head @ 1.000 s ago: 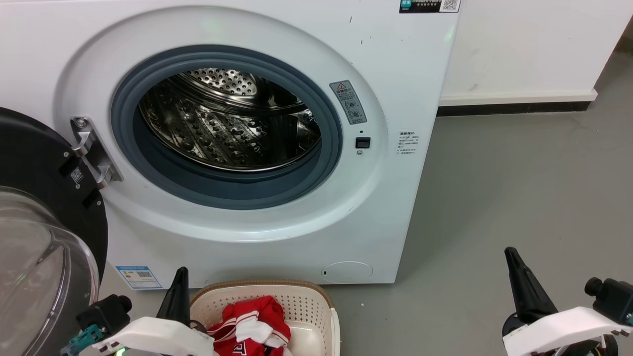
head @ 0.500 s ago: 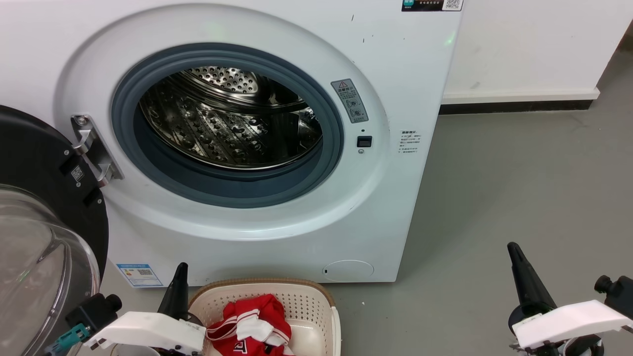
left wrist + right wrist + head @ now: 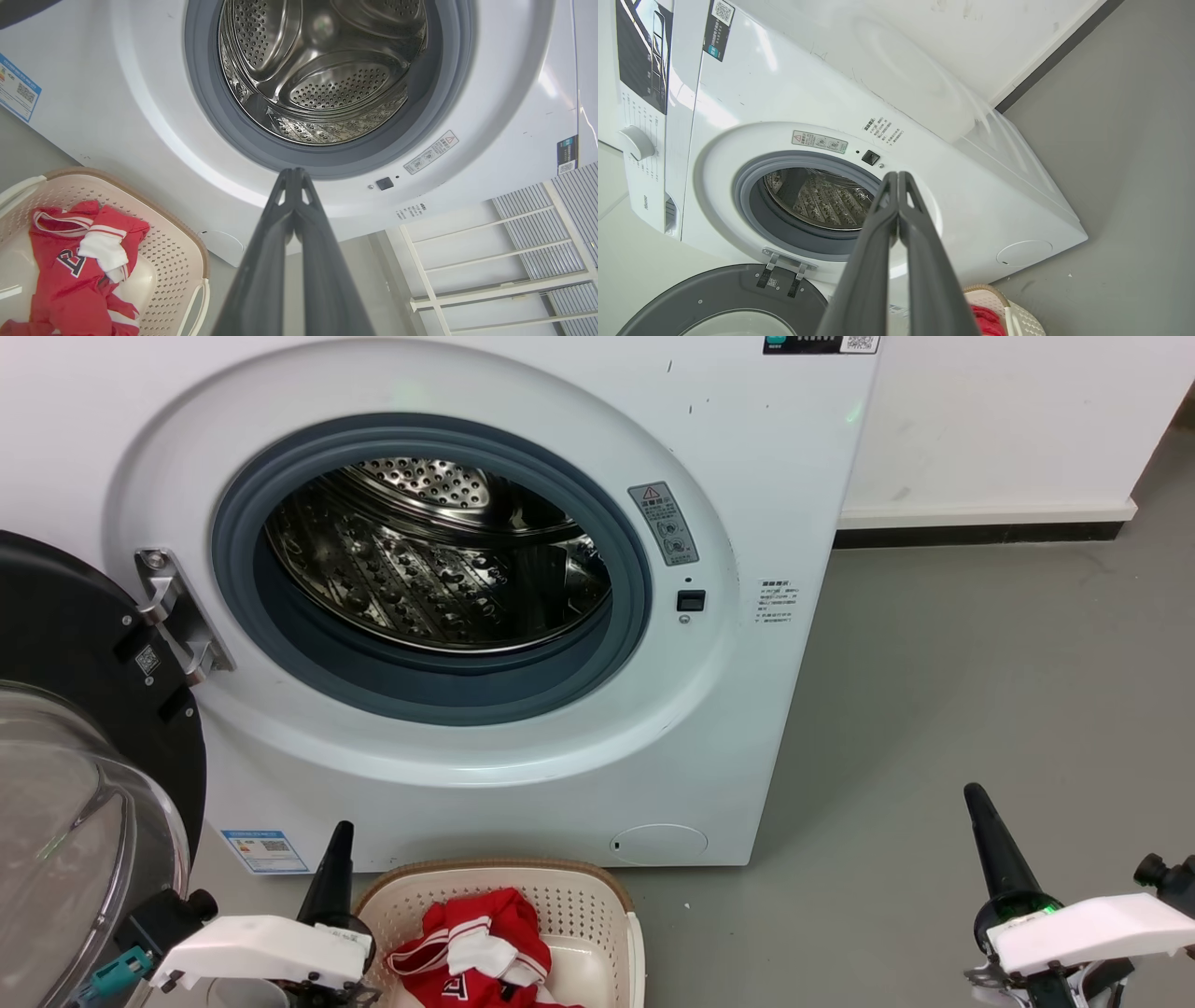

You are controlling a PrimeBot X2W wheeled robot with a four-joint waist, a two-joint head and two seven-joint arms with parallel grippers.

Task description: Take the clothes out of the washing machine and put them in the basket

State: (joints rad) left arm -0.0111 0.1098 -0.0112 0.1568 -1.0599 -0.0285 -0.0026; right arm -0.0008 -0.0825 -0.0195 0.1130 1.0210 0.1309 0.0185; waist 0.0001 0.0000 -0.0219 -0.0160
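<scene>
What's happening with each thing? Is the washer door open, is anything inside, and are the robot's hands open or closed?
Washing machine door: swung wide open, to the left.
Drum: no clothes in the part that shows.
Basket: upright on the floor, with clothes in it.
Clothes: crumpled in the basket.
Left gripper: shut, holding nothing.
Right gripper: shut, holding nothing.
</scene>
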